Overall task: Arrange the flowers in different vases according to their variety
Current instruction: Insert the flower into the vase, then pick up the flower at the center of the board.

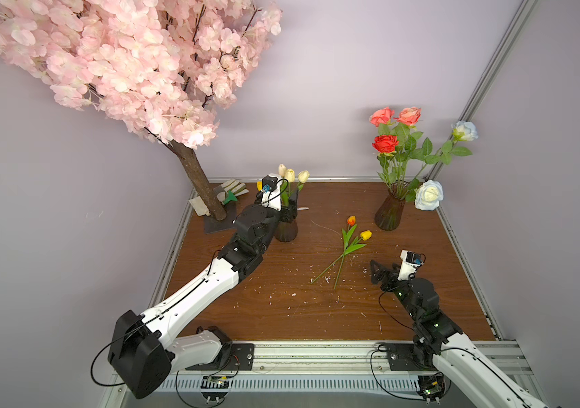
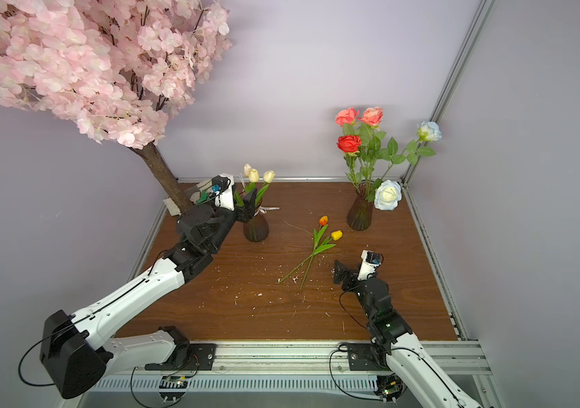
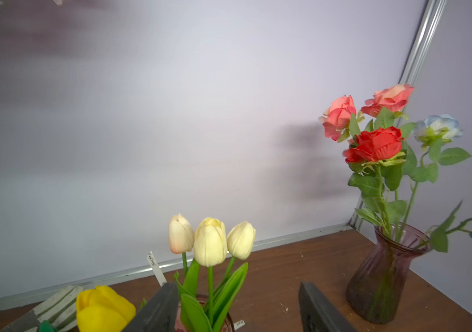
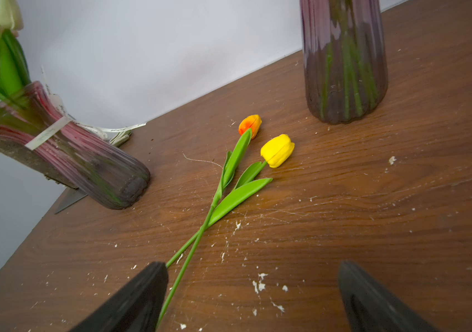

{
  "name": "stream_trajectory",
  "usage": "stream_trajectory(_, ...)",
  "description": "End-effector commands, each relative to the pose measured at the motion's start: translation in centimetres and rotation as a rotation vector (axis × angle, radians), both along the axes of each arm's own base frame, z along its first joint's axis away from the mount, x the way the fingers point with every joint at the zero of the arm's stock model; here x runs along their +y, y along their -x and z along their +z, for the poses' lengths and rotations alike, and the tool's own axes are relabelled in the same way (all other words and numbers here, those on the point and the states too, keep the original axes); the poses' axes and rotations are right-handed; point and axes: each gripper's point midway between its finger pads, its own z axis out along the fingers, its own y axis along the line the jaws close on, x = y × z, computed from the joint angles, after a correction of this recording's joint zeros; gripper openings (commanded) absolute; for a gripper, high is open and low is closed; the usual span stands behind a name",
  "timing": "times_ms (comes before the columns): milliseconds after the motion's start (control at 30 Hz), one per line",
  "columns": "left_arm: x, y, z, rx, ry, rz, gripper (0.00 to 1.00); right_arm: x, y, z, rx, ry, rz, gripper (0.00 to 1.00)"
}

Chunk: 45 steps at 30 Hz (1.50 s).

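Jaws of the left gripper point(image 3: 236, 299) stand apart and empty at the rim of the ribboned vase point(image 2: 256, 229), far left. Jaws of the right gripper point(image 4: 250, 267) stand wide apart and empty, low over the table to the right of two loose tulips.

- **Ribboned vase:** three cream tulips point(image 3: 210, 244) stand upright. A yellow bud point(image 3: 102, 310) leans just beside one finger, its stem hidden, so whether it sits in the vase cannot be told.
- **Plain vase** point(image 1: 390, 212), far right: five roses point(image 1: 385, 143), coral, red and white.
- **Table** point(image 1: 281, 311), centre: an orange tulip point(image 4: 249, 126) and a yellow tulip point(image 4: 277, 151) lie with stems crossed, between the two vases.

Judged progress: roses sorted, tulips mostly sorted. The two loose tulips are left for the ribboned vase.
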Motion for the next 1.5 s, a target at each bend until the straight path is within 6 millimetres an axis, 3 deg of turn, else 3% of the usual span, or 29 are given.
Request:
stream_trajectory(0,-1.4,1.9,-3.5,0.13,0.015,-0.106,0.76,-2.0,-0.4,2.1,-0.028,-0.063,-0.14,0.99)
stream_trajectory(300,-3.8,4.6,-9.8,0.324,-0.002,-0.2,0.88,-3.7,-0.4,0.8,0.019,-0.167,-0.277,0.99)
stream_trajectory(667,-11.3,6.9,-17.5,0.603,-0.166,-0.332,0.9,-1.5,-1.6,2.3,0.002,-0.052,-0.144,1.0)
stream_trajectory(867,-14.1,6.9,-22.4,0.827,-0.294,-0.36,0.81,0.4,-0.9,3.8,-0.113,0.024,0.013,1.0)
stream_trajectory(1067,-16.4,7.3,-26.0,0.947,-0.357,-0.411,0.71,-1.4,-0.3,4.1,-0.17,-0.006,-0.069,0.99)
stream_trajectory(1267,-18.6,7.8,-28.5,1.012,-0.409,-0.451,0.56,-1.4,-0.1,4.0,-0.181,-0.021,-0.068,1.0)
stream_trajectory(1467,-19.5,7.6,-30.4,1.049,-0.441,-0.45,0.4,-0.8,-0.4,3.2,-0.143,-0.02,-0.045,1.0)
